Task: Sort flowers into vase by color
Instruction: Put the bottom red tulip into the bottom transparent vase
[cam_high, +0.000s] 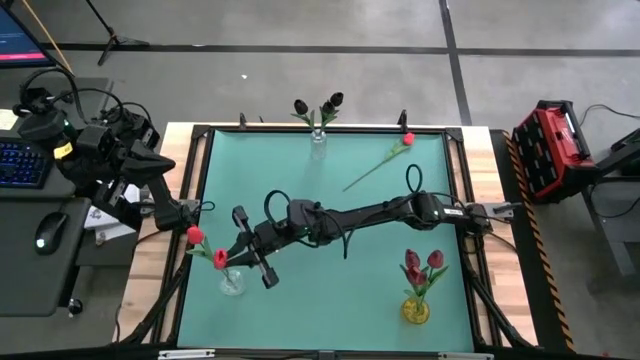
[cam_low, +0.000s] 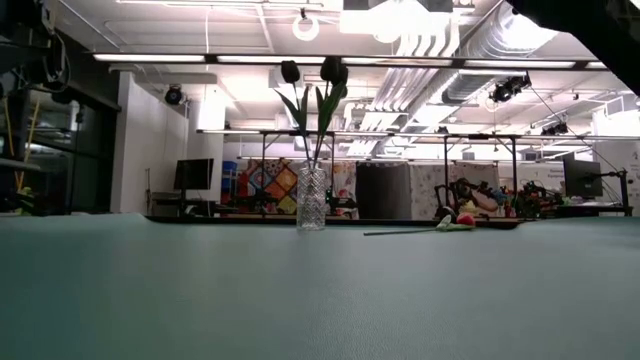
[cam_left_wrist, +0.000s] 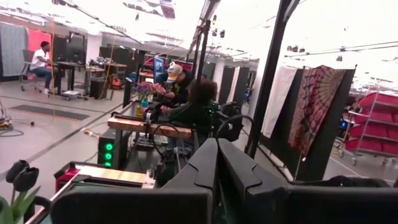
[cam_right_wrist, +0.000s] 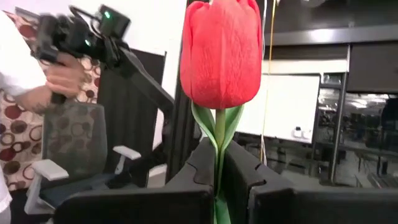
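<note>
High view: right gripper (cam_high: 243, 247) reaches across the tabletop (cam_high: 300, 190) to 7 o'clock, clamped on a red tulip (cam_high: 219, 258) over a clear vase (cam_high: 231, 282) that already holds another red one (cam_high: 194, 236). Left gripper (cam_high: 190, 207) is parked at 9 o'clock. Black tulips (cam_high: 318, 105) stand in the 12 o'clock vase, maroon ones (cam_high: 423, 265) at 5 o'clock, and a loose red tulip (cam_high: 385, 158) lies at 1 o'clock.
Left wrist view: fingers (cam_left_wrist: 202, 165) pressed together, empty.
Right wrist view: stem pinched between the fingers (cam_right_wrist: 242, 171).

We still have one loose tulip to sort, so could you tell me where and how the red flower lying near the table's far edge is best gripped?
Grip the red flower mid-stem, coming straight down from above. It lies flat on the green mat, its thin stem bare along the middle, with clear space on both sides for the fingers.
</note>
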